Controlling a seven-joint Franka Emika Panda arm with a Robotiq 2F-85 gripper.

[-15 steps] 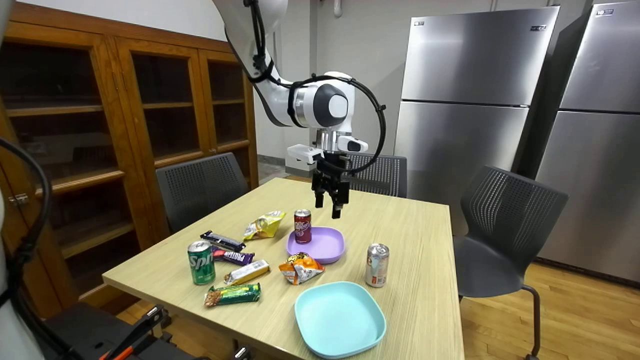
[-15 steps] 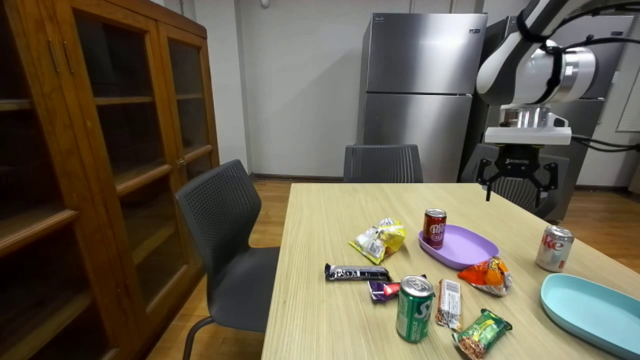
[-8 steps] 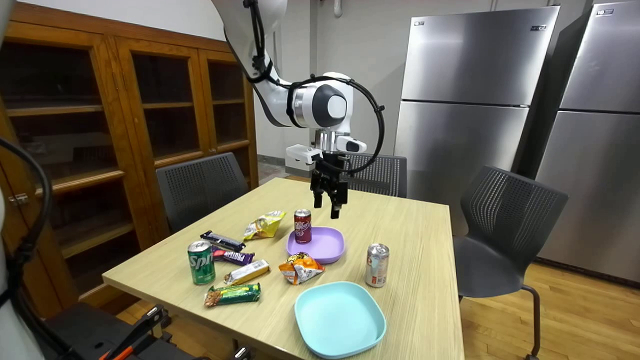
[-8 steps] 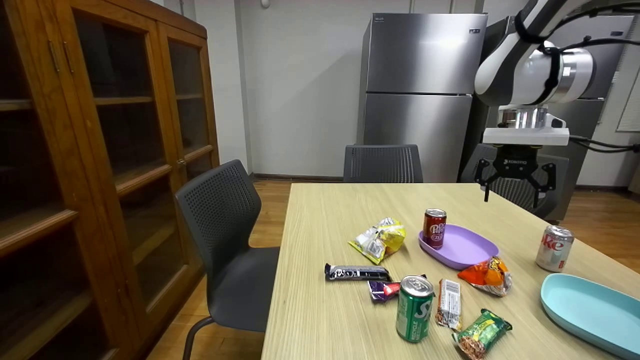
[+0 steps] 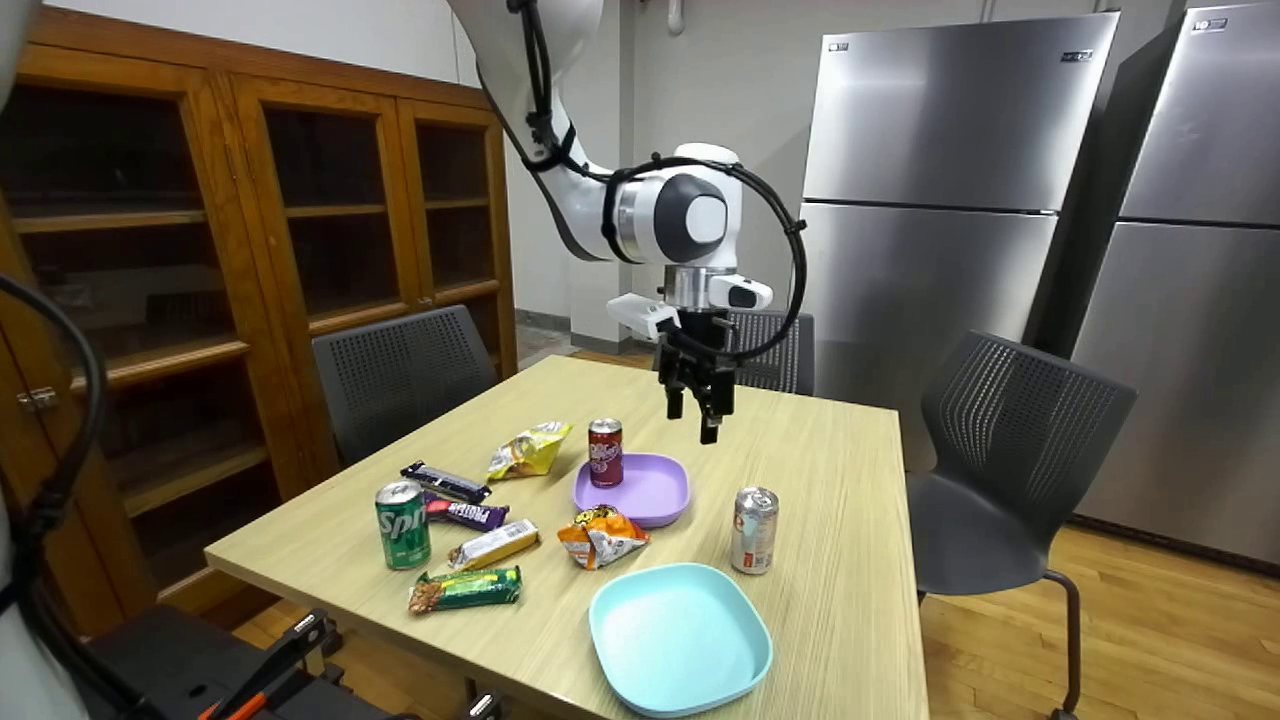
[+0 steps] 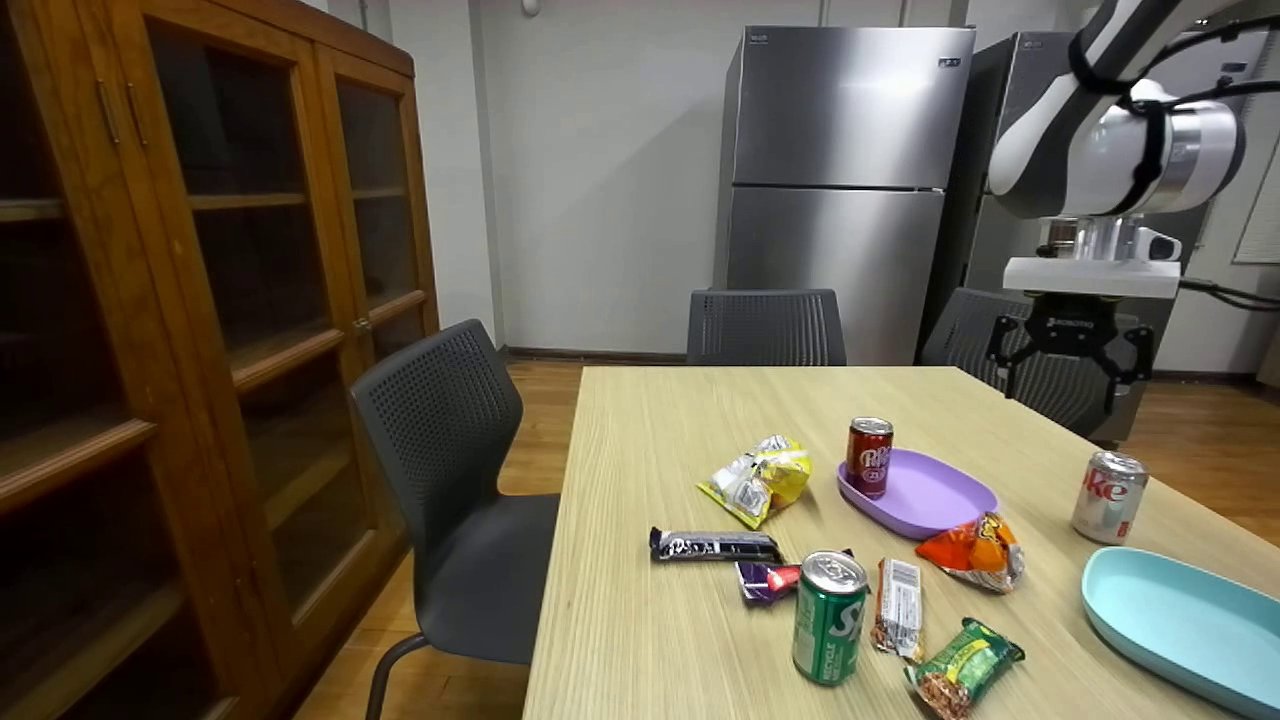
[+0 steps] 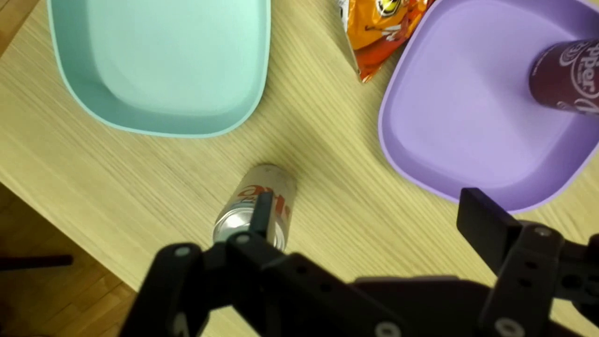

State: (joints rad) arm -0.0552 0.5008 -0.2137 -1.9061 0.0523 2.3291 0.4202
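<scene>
Standing wide and holding nothing, the hand hangs above the worktop, near the purple plate. Beside that plate the silver Coke can stands upright; the Dr Pepper can stands inside, where the rim likely keeps it. An orange snack bag crowds the plate's edge; a gap toward the Coke can leaves room.

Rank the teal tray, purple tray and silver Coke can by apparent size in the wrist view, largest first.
1. Purple tray and teal tray: unranked, since the frame cuts off both.
2. Silver Coke can, partly behind the gripper, clearly smallest.
</scene>
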